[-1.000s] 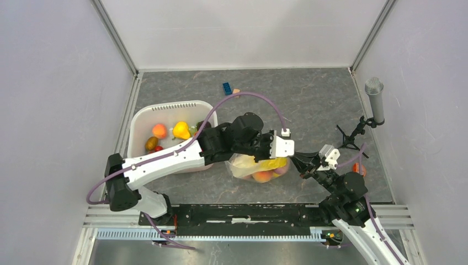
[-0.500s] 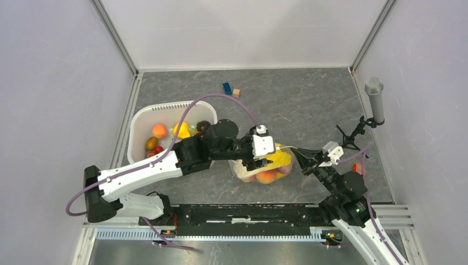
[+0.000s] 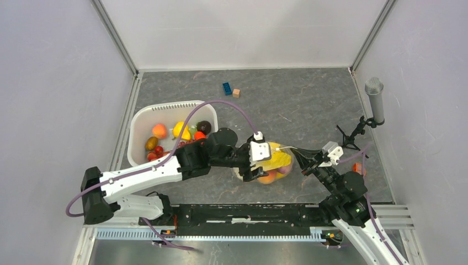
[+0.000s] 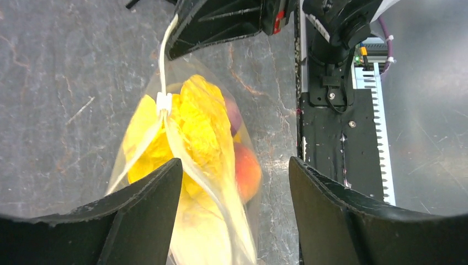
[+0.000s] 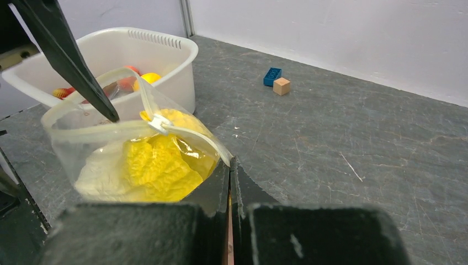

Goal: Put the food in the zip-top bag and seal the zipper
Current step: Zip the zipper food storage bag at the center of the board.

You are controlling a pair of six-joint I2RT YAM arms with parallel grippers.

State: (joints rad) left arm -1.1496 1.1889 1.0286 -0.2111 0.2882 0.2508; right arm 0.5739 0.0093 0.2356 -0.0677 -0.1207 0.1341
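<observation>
top view: the zip-top bag point(image 3: 274, 169) lies on the table point(image 3: 309, 105) just right of the white basket point(image 3: 144, 114), between my two arms. the crinkled yellow piece point(image 3: 277, 160) and a peach point(image 3: 266, 177) show through it. the left gripper point(image 3: 254, 172) hangs over the bag's left end. the right gripper point(image 3: 293, 152) meets its right end. more food point(image 3: 159, 131) sits in the basket. a blue brick point(image 3: 227, 88) and a wooden cube point(image 3: 236, 93) lie well apart from all this at the far side.

left wrist view: my left jaws stand wide apart with the bag point(image 4: 221, 182) between them. i cannot tell whether either finger point(image 4: 141, 215) touches the plastic. the zipper point(image 4: 161, 61) runs as one white line from the right gripper's black tips point(image 4: 175, 47) to a small white clip point(image 4: 163, 101). past the clip the two lips spread apart over the yellow piece point(image 4: 201, 127).

right wrist view: my right jaws are together, clamped on the bag's mouth edge where the zipper point(image 5: 193, 135) comes in. the bag point(image 5: 88, 149) bulges with the yellow piece point(image 5: 157, 165), and its mouth gapes left of the clip point(image 5: 158, 122). one left finger point(image 5: 72, 69) points down to the bag's rim. the basket point(image 5: 165, 47) stands just behind.
</observation>
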